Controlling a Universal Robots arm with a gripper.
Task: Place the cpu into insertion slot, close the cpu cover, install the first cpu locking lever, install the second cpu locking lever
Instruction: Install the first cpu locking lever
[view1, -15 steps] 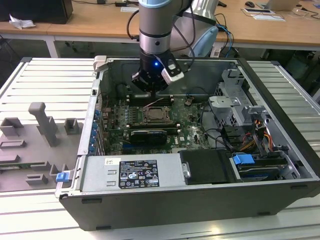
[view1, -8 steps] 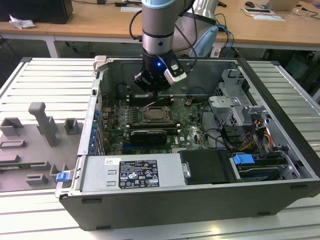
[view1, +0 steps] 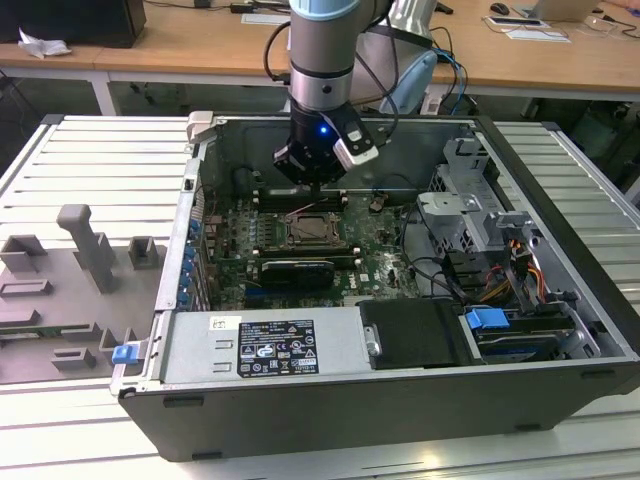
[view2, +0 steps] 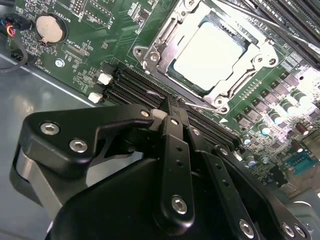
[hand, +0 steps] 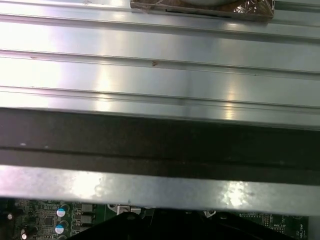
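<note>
The cpu (view2: 212, 52), with its pale square face, lies in the insertion slot (view1: 313, 232) on the green board. The silvery cpu cover (view2: 165, 37) lies flat around it as a frame. My gripper (view2: 171, 102) hangs just beyond the slot's edge, toward the case's back wall in the exterior view, with its black fingers (view2: 172, 135) pressed together and their tips low by the socket rim. A thin metal locking lever (view2: 200, 106) runs along that rim right by the tips. I cannot tell whether the tips touch it. In the exterior view the gripper (view1: 314, 188) points down at the board.
The open computer case (view1: 560, 160) surrounds the board. Black memory slots (view2: 135, 85) lie beside the socket, and a round coin battery (view2: 50, 28) sits further off. The grey power supply (view1: 265, 345) and a blue-tabbed drive bay (view1: 490, 322) stand at the front. A ribbed metal surface (hand: 160, 75) shows in the first wrist view.
</note>
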